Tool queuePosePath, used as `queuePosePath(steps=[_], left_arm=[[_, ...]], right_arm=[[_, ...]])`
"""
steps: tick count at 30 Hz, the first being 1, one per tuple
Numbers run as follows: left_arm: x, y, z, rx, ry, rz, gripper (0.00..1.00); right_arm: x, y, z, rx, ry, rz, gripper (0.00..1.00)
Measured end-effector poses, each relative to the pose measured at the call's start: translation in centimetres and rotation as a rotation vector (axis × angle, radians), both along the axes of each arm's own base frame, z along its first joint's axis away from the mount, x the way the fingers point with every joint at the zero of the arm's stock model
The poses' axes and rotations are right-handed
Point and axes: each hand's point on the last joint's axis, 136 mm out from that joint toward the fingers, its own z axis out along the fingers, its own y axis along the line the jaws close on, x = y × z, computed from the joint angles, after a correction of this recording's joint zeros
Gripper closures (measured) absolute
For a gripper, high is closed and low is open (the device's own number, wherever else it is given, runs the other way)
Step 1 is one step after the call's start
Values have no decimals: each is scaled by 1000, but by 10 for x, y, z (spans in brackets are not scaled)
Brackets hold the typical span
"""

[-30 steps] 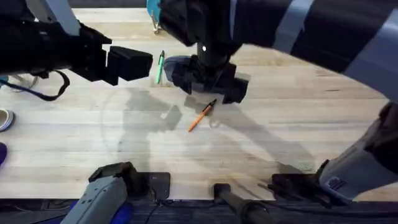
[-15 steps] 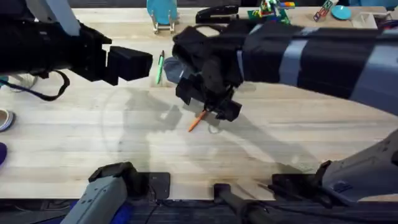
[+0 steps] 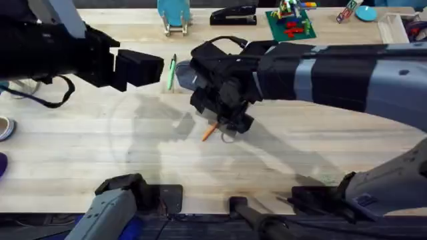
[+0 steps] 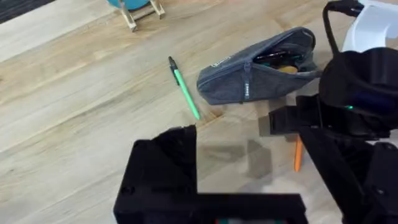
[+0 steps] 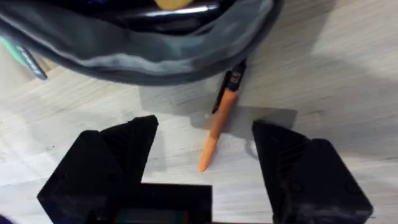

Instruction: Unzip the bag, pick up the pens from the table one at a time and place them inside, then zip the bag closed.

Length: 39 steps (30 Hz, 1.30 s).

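Straddling the orange pen (image 5: 219,127), right gripper (image 5: 202,155) hangs spread, presumably for pickup. Bag (image 4: 258,71) lies unzipped at the pen's 12 o'clock; green pen (image 4: 184,94) at bag's 9 o'clock on surface (image 3: 100,133). Left gripper (image 3: 139,68): open.

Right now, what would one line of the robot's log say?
bag: unzipped | right pincer: open over orange pen | green pen: on table | left pincer: idle
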Motion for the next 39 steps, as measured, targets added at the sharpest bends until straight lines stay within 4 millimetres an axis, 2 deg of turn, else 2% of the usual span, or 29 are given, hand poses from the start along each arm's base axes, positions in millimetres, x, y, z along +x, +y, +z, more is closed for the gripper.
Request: queuePosePath(steps=[7, 10, 13, 20, 28, 39], left_arm=[[1, 0, 1, 1, -4, 0, 5], [1, 0, 1, 1, -4, 0, 6], [1, 0, 1, 1, -4, 0, 6], [1, 0, 1, 1, -5, 0, 5], [1, 0, 1, 2, -7, 0, 6], [1, 0, 1, 2, -7, 0, 5]], right_arm=[[-5, 1, -2, -21, -4, 14, 109], [-8, -1, -5, -53, -4, 21, 249], [-11, -3, -7, -72, 1, 26, 441], [-12, -3, -7, -76, 3, 26, 550], [-17, -9, -11, -102, 28, 25, 884], [-17, -7, -10, -99, 31, 25, 919]])
